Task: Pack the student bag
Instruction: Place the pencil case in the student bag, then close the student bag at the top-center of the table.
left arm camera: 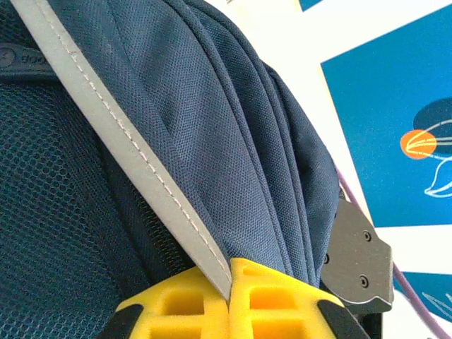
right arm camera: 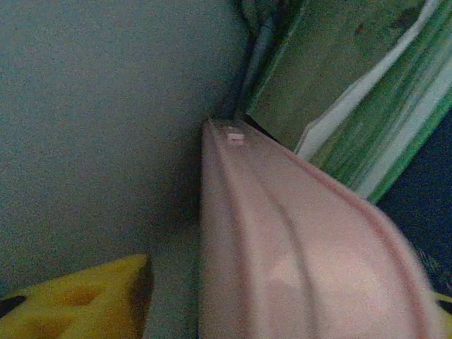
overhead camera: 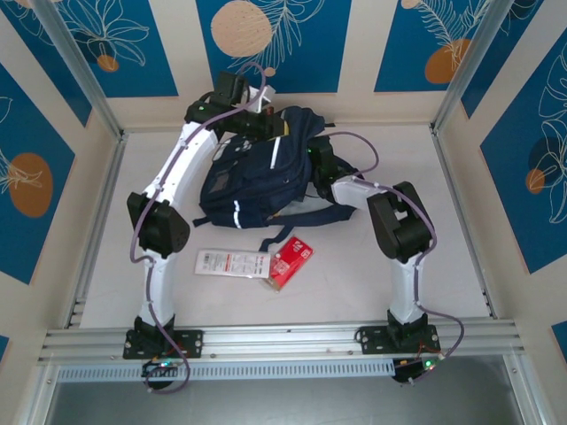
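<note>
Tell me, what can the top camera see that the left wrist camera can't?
Top camera's extras: the whole student bag lying on the table, the left arm and right arm reaching to it, plus a red box and a white packet in front.
Left wrist camera's extras: a close look at the left end effector, its yellow fingertips pinching the bag's pale reflective stripe, with dark mesh beside it.
Shared: navy bag fabric and the blue patterned wall.
</note>
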